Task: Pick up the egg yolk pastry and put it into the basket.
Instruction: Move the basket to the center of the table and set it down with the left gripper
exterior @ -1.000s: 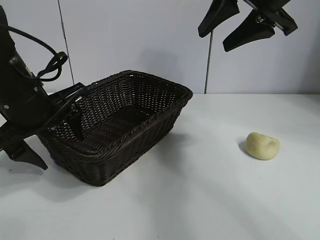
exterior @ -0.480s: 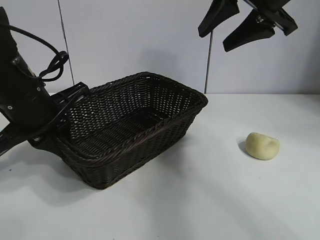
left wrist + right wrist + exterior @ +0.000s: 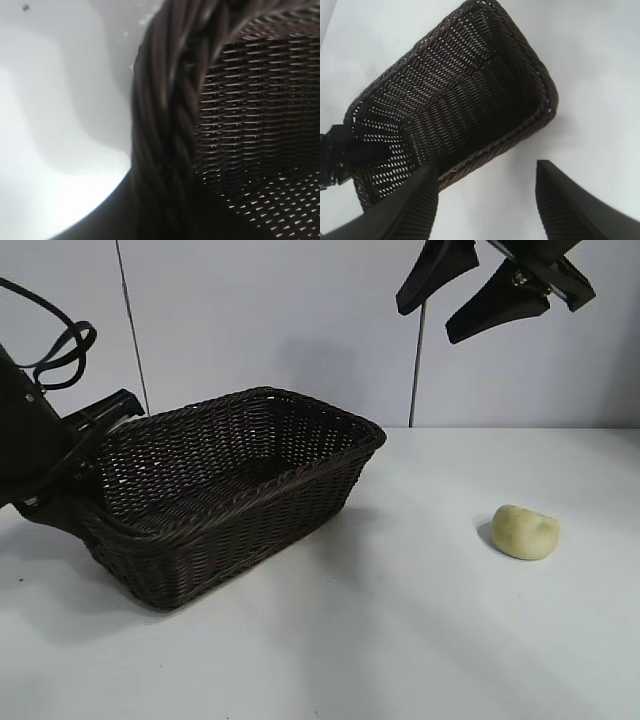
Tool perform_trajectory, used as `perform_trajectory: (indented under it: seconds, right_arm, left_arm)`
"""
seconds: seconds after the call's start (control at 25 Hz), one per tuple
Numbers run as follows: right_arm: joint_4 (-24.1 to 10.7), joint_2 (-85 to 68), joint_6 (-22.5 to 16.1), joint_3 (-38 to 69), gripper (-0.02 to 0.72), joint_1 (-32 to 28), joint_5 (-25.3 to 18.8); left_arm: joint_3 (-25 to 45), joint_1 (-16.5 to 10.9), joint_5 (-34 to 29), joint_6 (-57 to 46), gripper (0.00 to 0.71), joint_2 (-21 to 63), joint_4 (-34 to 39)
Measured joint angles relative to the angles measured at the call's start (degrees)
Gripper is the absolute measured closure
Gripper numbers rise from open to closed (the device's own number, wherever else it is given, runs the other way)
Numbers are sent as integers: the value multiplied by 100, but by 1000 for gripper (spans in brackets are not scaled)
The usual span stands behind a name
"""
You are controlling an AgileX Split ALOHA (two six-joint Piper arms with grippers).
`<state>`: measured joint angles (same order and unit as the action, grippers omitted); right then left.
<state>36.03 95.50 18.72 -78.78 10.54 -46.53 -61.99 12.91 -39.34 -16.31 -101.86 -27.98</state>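
My left gripper (image 3: 88,472) is clamped on the short end wall of the basket (image 3: 235,480), one finger inside and one outside, and that end looks tipped up a little off the white table (image 3: 400,640). From my left wrist the braided rim (image 3: 175,100) fills the view right up close, with the woven floor below it. The basket sits at the left of the table. The egg yolk pastry (image 3: 525,532) lies on the bare table well apart to the right, touching nothing. My right gripper (image 3: 470,285) hangs high above the table, between basket and pastry, its jaws standing apart and holding nothing, angled down toward the basket's open inside (image 3: 470,100).
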Motion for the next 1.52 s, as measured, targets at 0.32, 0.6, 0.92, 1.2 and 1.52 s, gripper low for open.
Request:
perform_trajectory:
  seconds: [0.32, 0.6, 0.92, 1.2, 1.52]
  right_arm:
    - [0, 0, 0, 0, 281, 0, 0]
    - [0, 0, 0, 0, 281, 0, 0]
    - [0, 0, 0, 0, 281, 0, -4]
    - [0, 0, 0, 0, 281, 0, -11]
    - [0, 0, 0, 0, 281, 0, -11]
  left_arm:
    - [-771, -50, -733, 993, 612, -242, 1]
    - [-1817, -56, -1643, 2107, 612, -1013, 38]
    - [-2135, -56, -1908, 2694, 612, -1208, 62]
    - [-2135, -56, -1824, 2731, 612, -1238, 57]
    - [-2135, -56, -1671, 2743, 612, -1238, 57]
